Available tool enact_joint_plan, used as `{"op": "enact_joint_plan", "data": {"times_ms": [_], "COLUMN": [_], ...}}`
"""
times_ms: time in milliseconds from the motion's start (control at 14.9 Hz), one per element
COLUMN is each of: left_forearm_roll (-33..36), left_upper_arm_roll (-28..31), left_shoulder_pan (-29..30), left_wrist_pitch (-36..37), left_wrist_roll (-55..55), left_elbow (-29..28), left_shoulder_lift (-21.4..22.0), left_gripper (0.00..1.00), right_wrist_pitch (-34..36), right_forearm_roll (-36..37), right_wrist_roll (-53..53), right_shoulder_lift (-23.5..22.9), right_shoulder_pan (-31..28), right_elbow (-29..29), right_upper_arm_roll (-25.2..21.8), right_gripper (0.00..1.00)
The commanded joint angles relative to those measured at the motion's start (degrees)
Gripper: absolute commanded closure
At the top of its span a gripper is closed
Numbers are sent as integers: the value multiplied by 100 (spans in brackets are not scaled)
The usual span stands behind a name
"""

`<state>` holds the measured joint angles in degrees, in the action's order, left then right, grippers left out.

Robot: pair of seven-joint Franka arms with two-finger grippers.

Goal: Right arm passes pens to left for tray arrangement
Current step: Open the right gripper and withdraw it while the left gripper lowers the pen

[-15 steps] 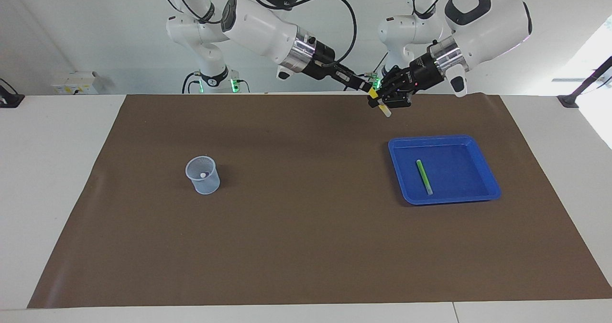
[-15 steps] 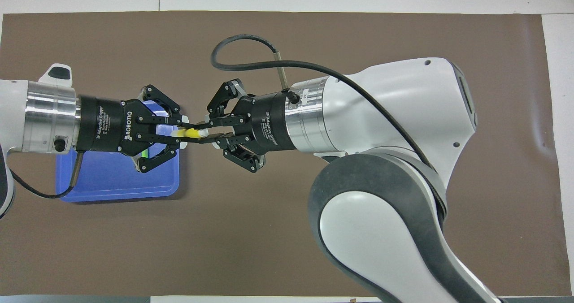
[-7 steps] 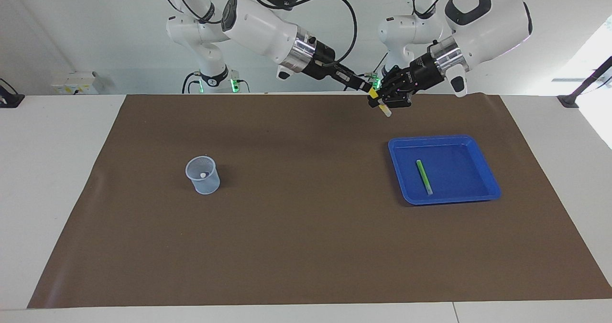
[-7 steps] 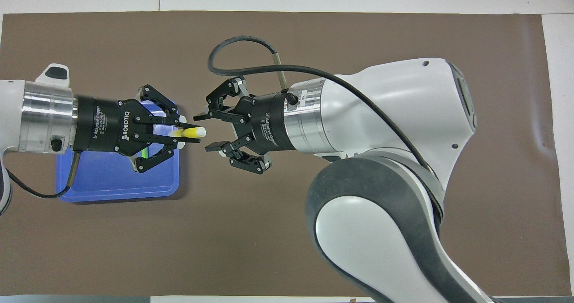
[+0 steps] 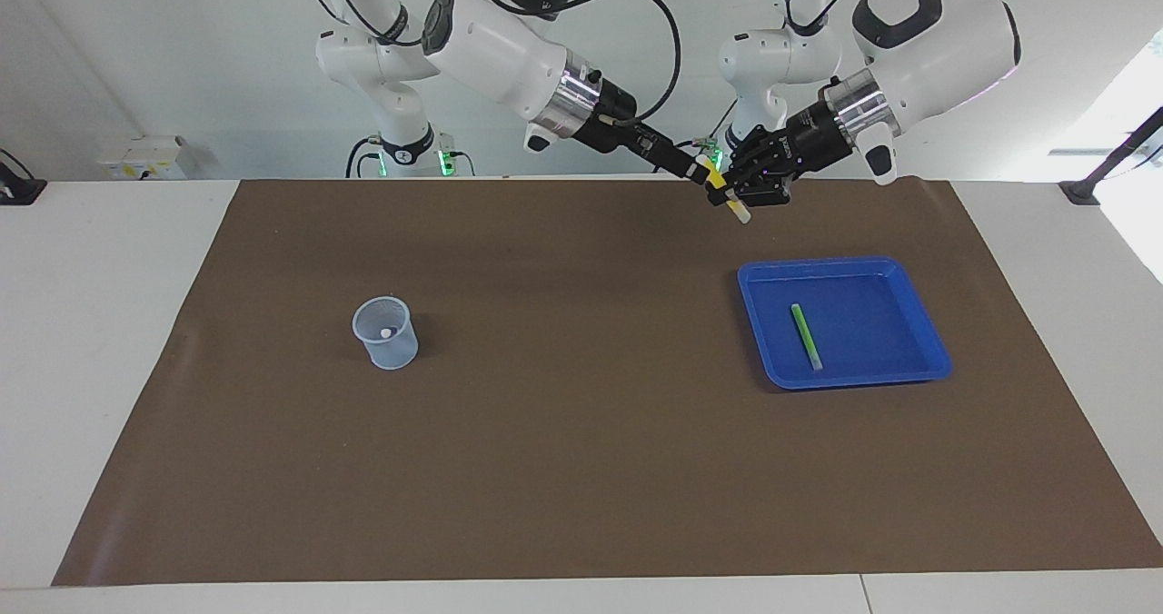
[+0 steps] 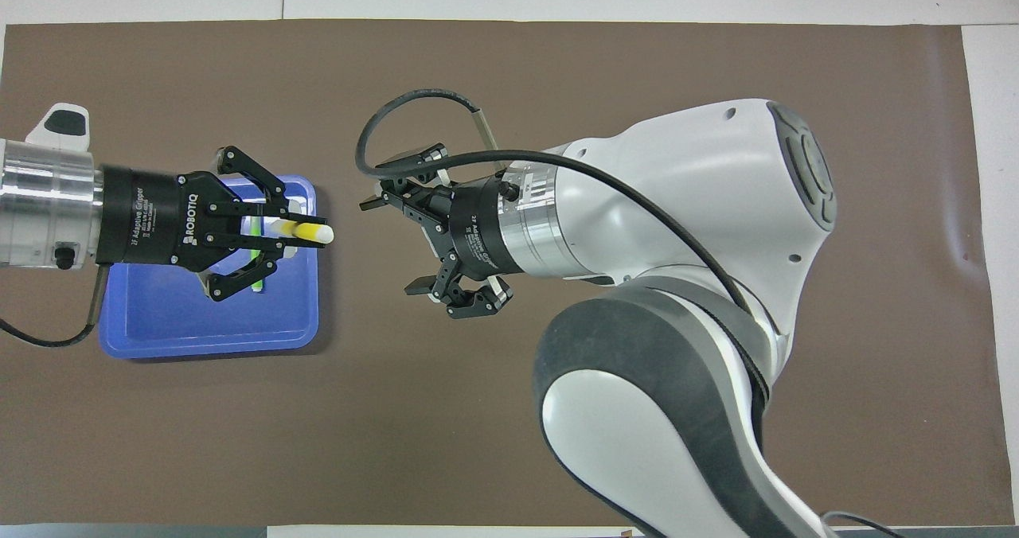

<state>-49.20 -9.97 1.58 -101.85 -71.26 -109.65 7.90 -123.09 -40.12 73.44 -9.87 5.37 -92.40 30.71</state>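
My left gripper (image 6: pixel 279 231) is shut on the yellow pen (image 6: pixel 309 233), whose pale end sticks out past the fingertips. It hangs in the air over the blue tray's (image 6: pixel 159 339) edge toward the right arm. In the facing view the left gripper (image 5: pixel 730 198) and the yellow pen (image 5: pixel 738 212) are well above the mat. My right gripper (image 6: pixel 388 246) is open with nothing in it, a short gap away from the pen's tip, and also shows as the right gripper (image 5: pixel 695 171). A green pen (image 5: pixel 806 336) lies in the tray (image 5: pixel 918 360).
A small translucent cup (image 5: pixel 385 332) stands on the brown mat (image 5: pixel 563 469) toward the right arm's end, with a small pale tip showing inside it. In the overhead view the right arm covers the cup.
The right gripper opened, let go of the yellow pen and drew back. The left gripper, still shut on the pen, carried it away toward the tray.
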Motion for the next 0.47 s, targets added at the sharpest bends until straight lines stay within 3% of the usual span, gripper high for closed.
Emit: {"op": "enact_joint_plan", "data": {"times_ms": [0, 67, 403], "left_forearm_roll": [278, 470, 1577], "left_upper_arm_roll": [3, 3, 3], "left_shoulder_pan": [298, 386, 817], "left_wrist_pitch": [192, 253, 403], "left_wrist_roll": [865, 1199, 3071], "left_elbow": [-197, -197, -197], "left_shoulder_lift": [203, 220, 150], "left_gripper": [100, 100, 100], "right_wrist_pitch": [268, 285, 540], "right_forearm_roll": [609, 802, 1533], "right_wrist_roll": [-531, -681, -2095], "right_shoulder_lift": [133, 186, 582], "right_shoulder_pan": [-88, -97, -97], "right_elbow": [-120, -208, -788], "right_upper_arm_roll": [-39, -117, -793], "right_gripper": [5, 0, 0]}}
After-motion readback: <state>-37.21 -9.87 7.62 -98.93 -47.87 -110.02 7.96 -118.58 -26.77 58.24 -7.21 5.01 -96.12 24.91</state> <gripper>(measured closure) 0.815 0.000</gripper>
